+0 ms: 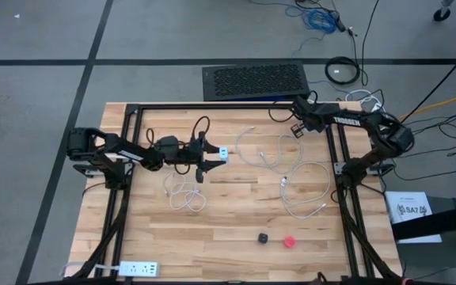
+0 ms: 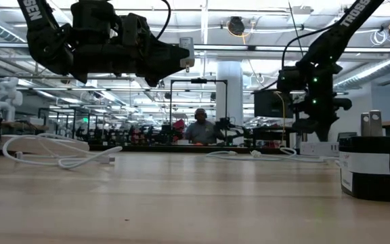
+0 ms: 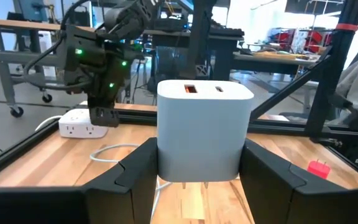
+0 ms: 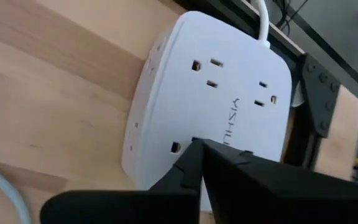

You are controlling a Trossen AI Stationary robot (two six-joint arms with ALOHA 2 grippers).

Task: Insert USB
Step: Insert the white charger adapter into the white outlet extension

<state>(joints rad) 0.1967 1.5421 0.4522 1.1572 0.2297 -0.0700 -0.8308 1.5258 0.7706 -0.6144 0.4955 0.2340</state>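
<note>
The left claw (image 1: 214,159) grips a white charger block (image 3: 204,130) between its two dark fingers (image 3: 135,174), holding it up off the wooden bench (image 1: 236,229) near the middle; the block's face shows two small ports, and its metal prongs point down. The right claw (image 1: 296,129) has its fingers closed with nothing between them, and sits at the far edge of the bench just above a white power strip (image 4: 210,99), its tips over the strip's outlets. White cables (image 1: 303,186) lie in loose loops on the bench between the arms. A small black cube (image 1: 264,237) and a red piece (image 1: 289,241) rest near the front edge.
</note>
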